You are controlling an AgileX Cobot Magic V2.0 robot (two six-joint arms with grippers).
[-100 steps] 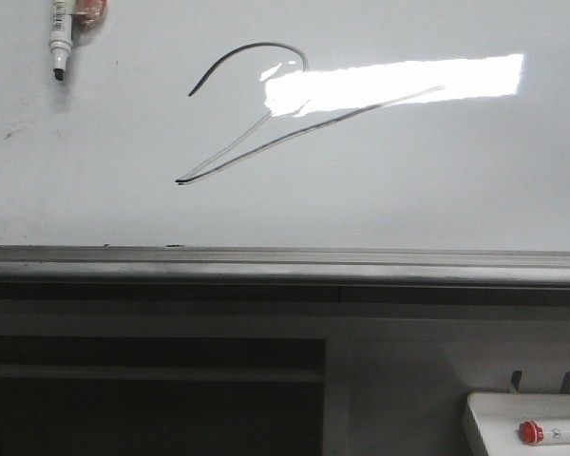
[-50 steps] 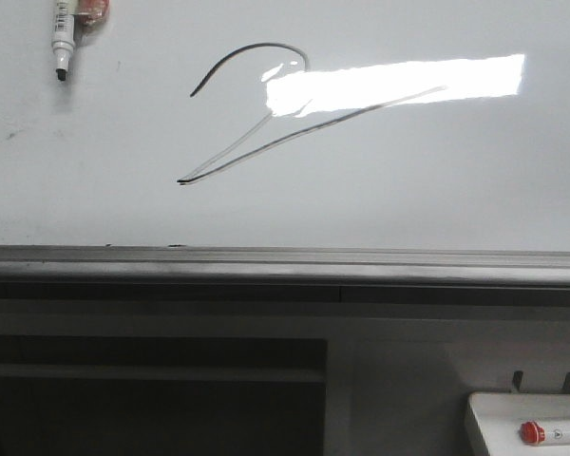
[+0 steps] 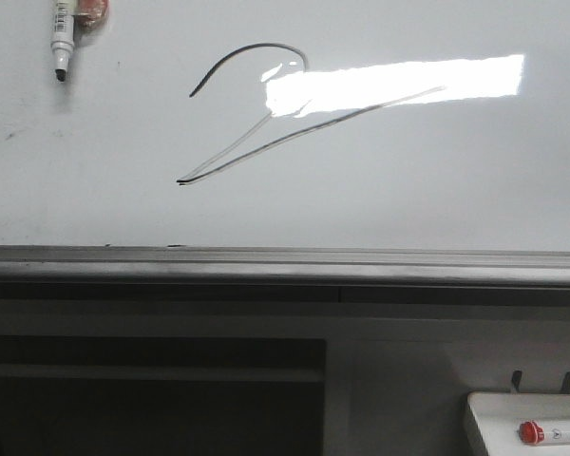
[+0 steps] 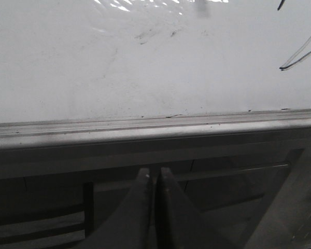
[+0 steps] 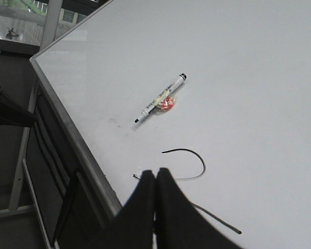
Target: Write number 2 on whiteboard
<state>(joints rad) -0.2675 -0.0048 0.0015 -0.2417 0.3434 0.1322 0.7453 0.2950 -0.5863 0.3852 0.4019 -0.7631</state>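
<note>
The whiteboard (image 3: pixel 437 180) fills the front view, with its grey ledge (image 3: pixel 285 264) along the near edge. The number 2 (image 3: pixel 230 157) is drawn on it in thin dark line, partly washed out by glare. It also shows in the right wrist view (image 5: pixel 194 155) and at the edge of the left wrist view (image 4: pixel 300 54). A black-tipped marker (image 3: pixel 63 43) lies on the board at the far left, also in the right wrist view (image 5: pixel 160 105). My left gripper (image 4: pixel 154 174) is shut and empty below the ledge. My right gripper (image 5: pixel 155 175) is shut and empty over the 2.
A small white tray (image 3: pixel 527 418) with a red-capped marker (image 3: pixel 551 433) sits at the lower right, below the board. Dark shelving lies under the ledge (image 3: pixel 152 380). A bright rectangular glare (image 3: pixel 399 84) crosses the board.
</note>
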